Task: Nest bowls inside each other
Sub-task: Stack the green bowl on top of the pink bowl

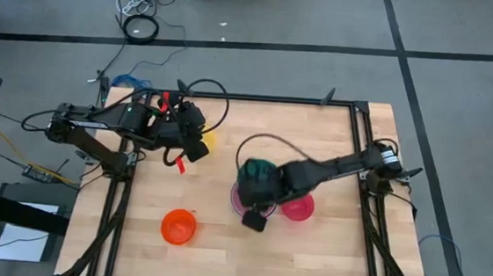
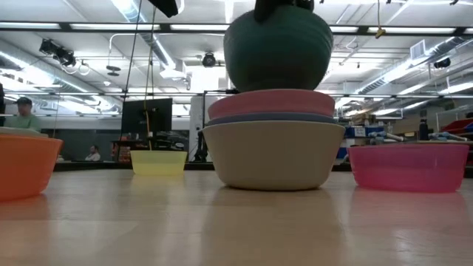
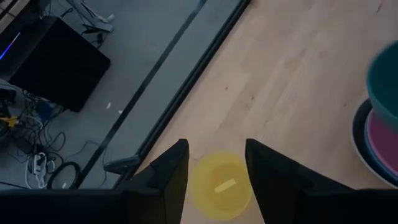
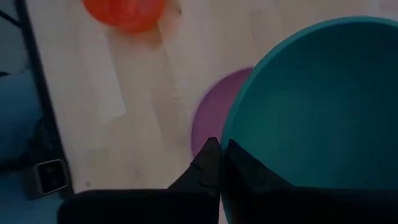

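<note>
My right gripper [image 4: 221, 163] is shut on a teal bowl [image 2: 277, 48], which hangs tilted just above a stack. The stack is a light pink bowl [image 2: 272, 103] resting in a blue one, both inside the large grey-white bowl [image 2: 272, 155] at mid table. My left gripper [image 3: 216, 162] stands open high over the small yellow bowl [image 3: 221, 186], which sits on the table near the far left; the fingers do not touch it. An orange bowl [image 1: 179, 226] and a magenta bowl [image 1: 298, 207] stand alone on the table. My right gripper pinches the teal bowl's rim [image 4: 229, 134], one finger outside the wall and one inside. The fingers come slanting down from above. The bowl is lifted clear, tipped steeply, and hangs below the fingers over the stack [image 1: 240, 199].
The black frame rail [image 1: 267, 98] runs along the table's far edge and down both sides. Bare wood lies at the near left around the orange bowl and at the near right beyond the magenta bowl. People sit in the room behind the table.
</note>
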Robot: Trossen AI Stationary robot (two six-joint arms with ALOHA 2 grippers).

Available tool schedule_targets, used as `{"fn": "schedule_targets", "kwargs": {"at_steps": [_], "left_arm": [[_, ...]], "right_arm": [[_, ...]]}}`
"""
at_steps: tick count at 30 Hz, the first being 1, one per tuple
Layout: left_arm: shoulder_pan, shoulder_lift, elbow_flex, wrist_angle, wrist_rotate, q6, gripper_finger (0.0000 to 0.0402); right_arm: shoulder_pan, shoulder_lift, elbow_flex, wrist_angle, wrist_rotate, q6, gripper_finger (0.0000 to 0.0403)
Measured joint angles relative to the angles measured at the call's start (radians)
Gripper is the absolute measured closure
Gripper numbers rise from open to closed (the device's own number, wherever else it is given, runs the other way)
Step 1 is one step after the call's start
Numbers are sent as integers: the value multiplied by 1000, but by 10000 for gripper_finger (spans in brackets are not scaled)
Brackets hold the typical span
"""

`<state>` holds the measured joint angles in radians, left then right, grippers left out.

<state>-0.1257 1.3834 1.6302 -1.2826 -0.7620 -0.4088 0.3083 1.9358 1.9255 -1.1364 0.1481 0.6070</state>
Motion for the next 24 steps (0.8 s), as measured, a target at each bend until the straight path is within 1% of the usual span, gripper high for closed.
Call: {"fn": "schedule_targets", "kwargs": {"at_steps": [6,10,14,20,24], "left_arm": [[-1,0,0,-2,1,1,234],[-1,0,0,-1,1,1,234],[-1,0,0,-1,1,3,234],[-1,0,0,-3,1,4,234],[-1,0,0,-3,2,2,234]], "right_arm": [[50,70,-1,1,44,18,403],[60,106,-1,34,54,1,403],[56,107,-1,62,61,-5,403],[50,107,-3,61,65,10,403],[50,108,-32,74,57,32,403]]}}
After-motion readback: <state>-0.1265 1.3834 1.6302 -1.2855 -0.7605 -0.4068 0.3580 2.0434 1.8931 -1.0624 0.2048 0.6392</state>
